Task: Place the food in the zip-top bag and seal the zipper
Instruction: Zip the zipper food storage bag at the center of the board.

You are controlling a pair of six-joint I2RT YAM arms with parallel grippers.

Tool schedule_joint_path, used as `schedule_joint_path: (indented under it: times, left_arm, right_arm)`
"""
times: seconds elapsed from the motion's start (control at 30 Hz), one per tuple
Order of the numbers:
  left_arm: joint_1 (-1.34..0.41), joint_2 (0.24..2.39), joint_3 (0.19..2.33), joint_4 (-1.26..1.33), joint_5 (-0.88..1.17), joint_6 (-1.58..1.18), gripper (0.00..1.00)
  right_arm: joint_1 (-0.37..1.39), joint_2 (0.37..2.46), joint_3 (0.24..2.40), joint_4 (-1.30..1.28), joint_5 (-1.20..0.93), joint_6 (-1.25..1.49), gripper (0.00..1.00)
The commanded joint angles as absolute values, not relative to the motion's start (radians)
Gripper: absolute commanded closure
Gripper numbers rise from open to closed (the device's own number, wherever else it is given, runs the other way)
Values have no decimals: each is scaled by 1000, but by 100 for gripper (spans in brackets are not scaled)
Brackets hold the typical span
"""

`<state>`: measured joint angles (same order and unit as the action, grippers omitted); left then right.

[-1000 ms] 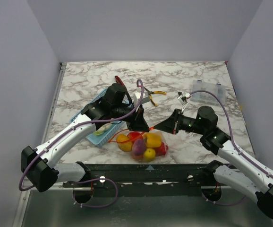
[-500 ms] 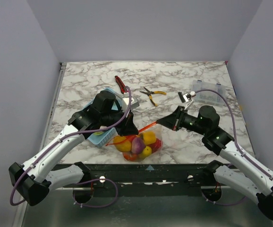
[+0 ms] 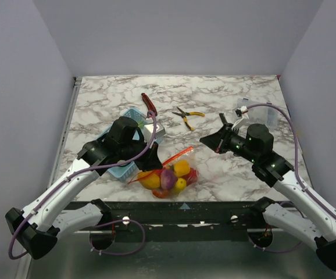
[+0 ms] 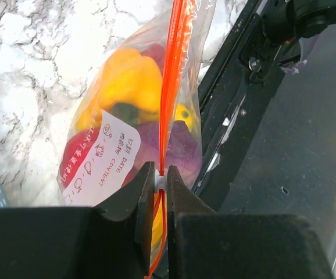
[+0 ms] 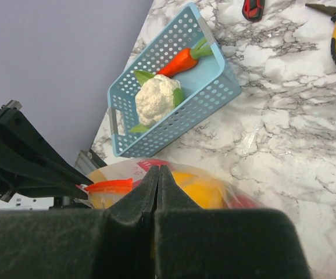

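One zip-top bag (image 3: 167,176), one blue basket (image 5: 182,129), one carrot (image 5: 179,61), one cauliflower (image 5: 154,96), one pliers (image 3: 188,116), one knife (image 3: 149,103).

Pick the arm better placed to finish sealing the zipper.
Left, probably. The left claw is pinched on the zipper of the zip-top bag, so it could slide along the strip. The right claw is shut on nothing, clear of the bag.

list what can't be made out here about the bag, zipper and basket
- Top view: the left arm covers most of the blue basket, hiding its contents.
- Left wrist view: the zipper runs off the top edge, so its full seal cannot be told.
- Same view: the white label hides part of the food in the zip-top bag.
- Right wrist view: the top edge cuts off the knife.
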<state>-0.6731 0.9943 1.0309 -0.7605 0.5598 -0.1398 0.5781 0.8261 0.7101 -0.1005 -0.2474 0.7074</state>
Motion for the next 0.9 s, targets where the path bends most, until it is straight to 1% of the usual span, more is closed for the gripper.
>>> schedule_joint_path:
  times: [0.0,0.07,0.1,0.2,0.27,0.37,0.4,0.5,0.67,0.77,0.87]
  left_arm:
    - [-668,959,1035,-738,496,-220,100]
    - [-673,961,1053,-676,484,-293,100]
    - [-681,963,1059,-637,462,-323,100]
    - [-721,985,1091,-548,356,-359,100]
    - [-737,1027,1140,-532,284,-369,100]
    - [-751,1096,1213,-537,189,-369,100]
    - [-753,1119,1234,-540,166,-368,100]
    - [-779,1189,1306,-562,119,-342,100]
    - [-824,1295,1393,-611,11,-315,100]
    - [-844,1335,1399,-603,-31,-322,100]
    - [-870,1359,1396,-580,-54,-327,100]
  right_arm:
    - [576,862,833,-242,-207,633,100]
    - [577,900,915,-351,-173,643,100]
    - [576,922,953,-395,-159,664,98]
    - [577,1003,1046,-531,-141,726,81]
    - [586,1028,1087,-569,-112,779,75]
    - [611,1032,1117,-598,26,905,62]
    - [618,1049,1146,-633,89,956,53]
    - [669,1129,1228,-695,175,964,49]
    - [741,1250,1360,-773,346,967,47]
    - [745,1301,1386,-799,422,989,47]
    - [746,1305,1381,-814,489,1018,47]
